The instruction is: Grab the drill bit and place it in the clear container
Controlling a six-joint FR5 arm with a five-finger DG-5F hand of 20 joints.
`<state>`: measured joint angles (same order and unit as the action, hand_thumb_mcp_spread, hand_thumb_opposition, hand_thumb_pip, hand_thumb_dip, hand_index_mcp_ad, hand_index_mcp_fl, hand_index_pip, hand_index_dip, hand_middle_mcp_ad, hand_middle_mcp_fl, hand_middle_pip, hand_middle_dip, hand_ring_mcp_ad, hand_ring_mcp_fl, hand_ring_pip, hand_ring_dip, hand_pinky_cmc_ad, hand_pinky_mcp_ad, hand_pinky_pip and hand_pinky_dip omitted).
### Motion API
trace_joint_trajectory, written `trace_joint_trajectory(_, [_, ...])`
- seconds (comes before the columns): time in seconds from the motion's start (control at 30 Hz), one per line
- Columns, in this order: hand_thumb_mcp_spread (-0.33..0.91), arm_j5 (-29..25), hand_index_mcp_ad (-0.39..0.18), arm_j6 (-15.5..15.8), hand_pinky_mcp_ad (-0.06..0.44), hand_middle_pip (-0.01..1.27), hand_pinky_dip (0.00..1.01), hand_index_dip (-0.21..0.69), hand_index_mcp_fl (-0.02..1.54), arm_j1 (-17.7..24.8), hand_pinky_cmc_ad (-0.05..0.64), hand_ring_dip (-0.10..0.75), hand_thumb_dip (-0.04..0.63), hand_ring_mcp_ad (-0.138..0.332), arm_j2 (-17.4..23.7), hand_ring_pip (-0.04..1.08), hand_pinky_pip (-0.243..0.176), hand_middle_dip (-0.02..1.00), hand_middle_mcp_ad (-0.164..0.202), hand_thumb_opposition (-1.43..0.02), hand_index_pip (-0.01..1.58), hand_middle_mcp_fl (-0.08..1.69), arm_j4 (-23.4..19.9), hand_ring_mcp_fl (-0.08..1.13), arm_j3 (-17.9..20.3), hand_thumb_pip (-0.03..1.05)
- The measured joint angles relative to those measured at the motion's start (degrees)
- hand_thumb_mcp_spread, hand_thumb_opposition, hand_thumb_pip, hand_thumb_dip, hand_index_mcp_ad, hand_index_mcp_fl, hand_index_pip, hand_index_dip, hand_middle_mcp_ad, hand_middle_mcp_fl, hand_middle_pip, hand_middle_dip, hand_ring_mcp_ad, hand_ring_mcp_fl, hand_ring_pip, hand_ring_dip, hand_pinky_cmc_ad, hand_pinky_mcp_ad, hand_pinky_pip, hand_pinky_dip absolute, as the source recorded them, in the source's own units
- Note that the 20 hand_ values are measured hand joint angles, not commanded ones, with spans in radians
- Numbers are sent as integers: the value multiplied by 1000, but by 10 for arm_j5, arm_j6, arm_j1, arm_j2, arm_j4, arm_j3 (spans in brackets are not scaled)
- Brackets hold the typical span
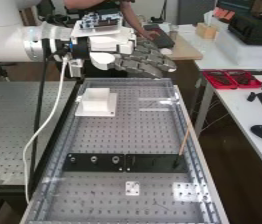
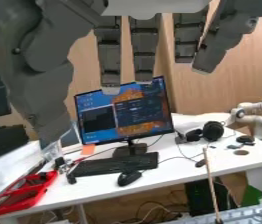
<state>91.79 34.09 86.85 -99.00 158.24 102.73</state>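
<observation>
Three metal pieces (image 1: 94,159), plus one tan stick (image 1: 184,140), could make out in black strips (image 1: 152,164) on the perforated desk (image 1: 115,137); couldn't surely pick out the drill bit. Saw the hand (image 1: 138,61) near the far end, released and empty. Beyond, noticed red trays (image 1: 221,81), a monitor (image 2: 125,117) and wooden wall (image 2: 255,75).

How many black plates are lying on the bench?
2, end to end across the bench in the high view: the left plate and the right plate. Neither is hidden, and I see no more.
</observation>
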Motion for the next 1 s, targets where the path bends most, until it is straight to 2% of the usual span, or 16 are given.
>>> trace_joint_trajectory(0.07, [298, -4, -54, 2, 175, 113, 415, 279, 16, 0, 295, 40, 236, 230, 4, 84, -93, 222, 86, -757, 677, 195, -1, 21, 3, 649])
trace_joint_trajectory(0.2, [269, -10, -47, 2, 176, 113, 422, 281, 49, 0, 297, 40, 208, 230, 8, 87, -93, 222, 82, -742, 452, 194, -2, 21, 6, 585])
trace_joint_trajectory(0.33, [267, -15, -47, 6, 176, 113, 428, 281, 72, 1, 297, 40, 190, 230, 15, 87, -93, 218, 82, -730, 255, 197, 1, 21, 10, 574])
trace_joint_trajectory(0.43, [250, -17, -49, 7, 176, 113, 428, 340, 108, 4, 297, 40, 161, 230, 20, 87, -93, 218, 82, -730, 215, 182, 9, 21, 11, 508])
trace_joint_trajectory(0.6, [237, -17, -45, 12, 178, 113, 429, 365, 113, 6, 298, 40, 126, 227, 25, 93, -91, 222, 82, -696, 134, 180, 27, 19, 9, 499])
trace_joint_trajectory(0.77, [225, -18, -37, 26, 180, 122, 429, 382, 119, 12, 311, 40, 86, 232, 29, 94, -91, 222, 82, -698, 120, 169, 44, 23, 6, 429])
trace_joint_trajectory(1.0, [211, -38, -37, 48, 216, 124, 429, 394, 124, 25, 382, 40, 51, 246, 43, 98, -89, 222, 86, -668, 105, 171, 46, 26, 13, 349])
